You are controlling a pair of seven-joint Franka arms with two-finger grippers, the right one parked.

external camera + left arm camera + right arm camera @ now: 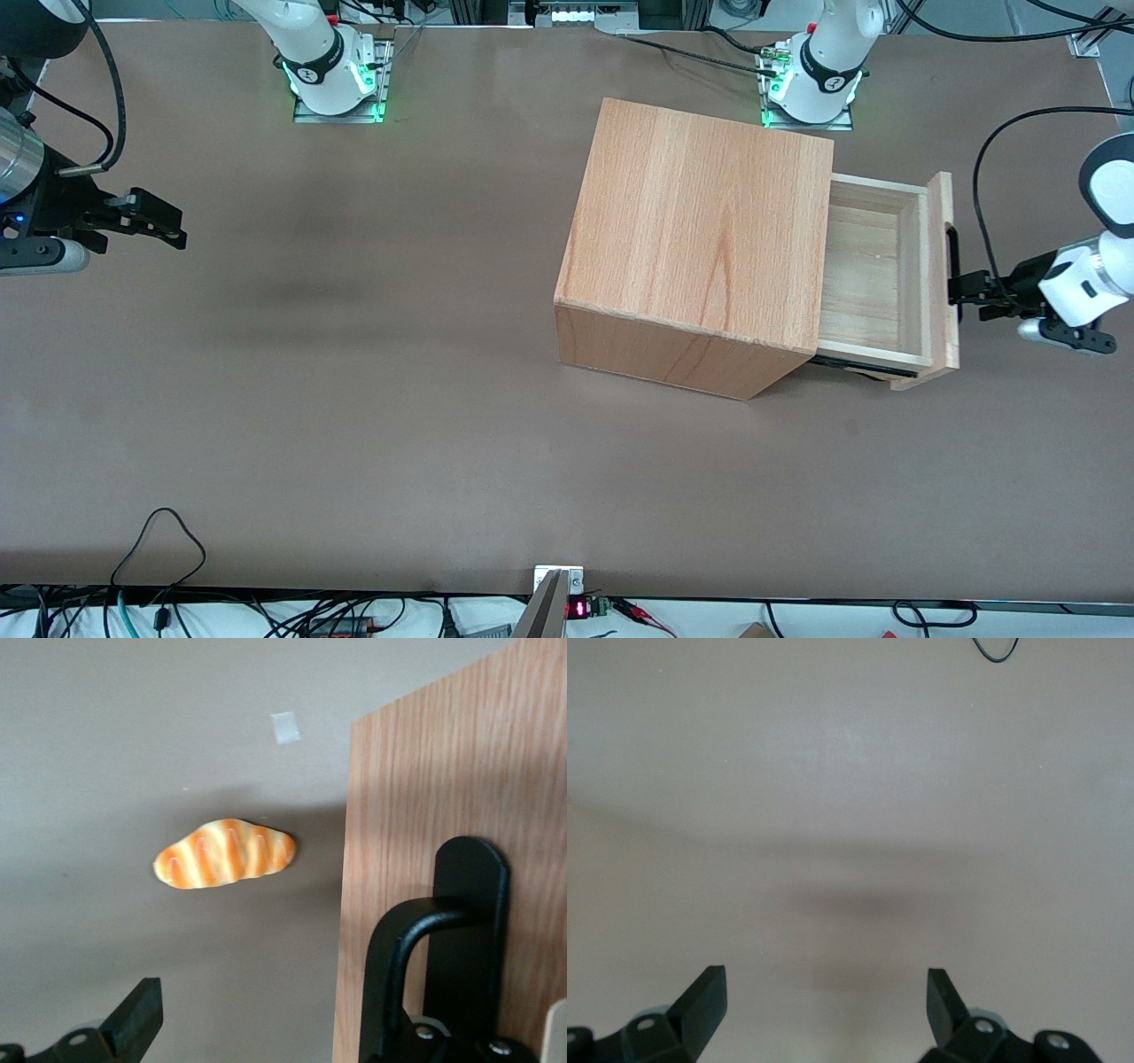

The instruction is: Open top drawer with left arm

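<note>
The beech cabinet [700, 239] stands on the table. Its top drawer [873, 266] is pulled out toward the working arm's end, and its pale tray shows nothing inside. The drawer's front panel [425, 842] carries a black bar handle [954, 266]. My left gripper [964, 292] is right at that handle and open. In the left wrist view the handle [403, 966] curves off its mount, close to the camera. One fingertip [137, 1014] hangs over bare table beside the panel. The other finger is hidden at the handle.
An orange-striped bread roll [226, 853] lies on the table near the drawer front, with a small white tape square [285, 726] past it. The brown table [354, 399] stretches toward the parked arm's end. Cables run along its front edge [159, 532].
</note>
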